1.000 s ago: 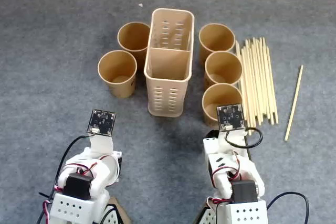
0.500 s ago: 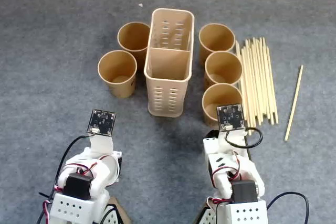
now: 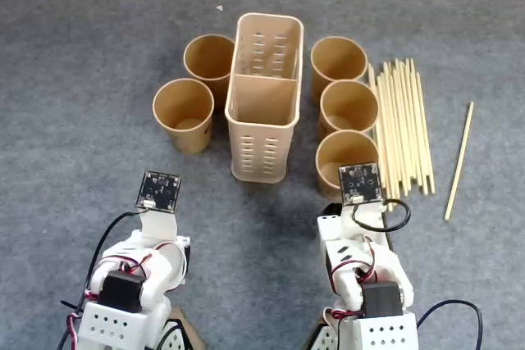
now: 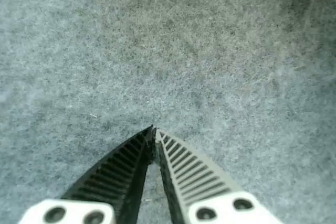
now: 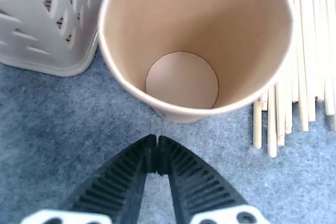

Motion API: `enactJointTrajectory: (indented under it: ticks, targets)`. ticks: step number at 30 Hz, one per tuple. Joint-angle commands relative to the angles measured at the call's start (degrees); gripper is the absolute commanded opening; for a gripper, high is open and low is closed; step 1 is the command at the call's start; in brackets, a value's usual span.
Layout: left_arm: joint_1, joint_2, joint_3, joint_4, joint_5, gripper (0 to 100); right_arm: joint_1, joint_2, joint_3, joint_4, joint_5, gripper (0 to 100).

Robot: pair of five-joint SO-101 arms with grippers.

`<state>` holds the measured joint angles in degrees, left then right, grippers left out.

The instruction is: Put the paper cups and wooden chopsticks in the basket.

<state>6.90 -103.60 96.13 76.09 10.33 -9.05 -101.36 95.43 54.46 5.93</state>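
Nothing visibly changed in the last second: brown paper cups [image 3: 183, 112], wooden chopsticks [image 3: 404, 125] and beige plastic basket [image 3: 261, 153] show no movement.

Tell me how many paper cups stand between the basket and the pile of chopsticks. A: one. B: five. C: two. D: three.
D: in the high view three paper cups line up between the basket and the chopsticks.

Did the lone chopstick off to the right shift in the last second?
No. The lone chopstick keeps the same slant and the same gap from the chopstick pile in the high view.
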Motion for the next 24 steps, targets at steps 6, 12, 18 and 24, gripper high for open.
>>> enactJointTrajectory:
  ticks: [6,12,18,24]
  targets:
    - [-0.2,-0.4,1.0,0.4,-0.4,1,-0.5,0.0,7.3,0.1,0.4,3.0]
    - [3.6,-0.4,1.0,0.4,-0.3,1,-0.5,0.0,7.3,0.1,0.4,3.0]
    - [8.8,-0.4,1.0,0.4,-0.3,1,-0.5,0.0,7.3,0.1,0.4,3.0]
    - [14.2,-0.4,1.0,-1.0,-0.5,1,-0.5,0.0,7.3,0.1,0.4,3.0]
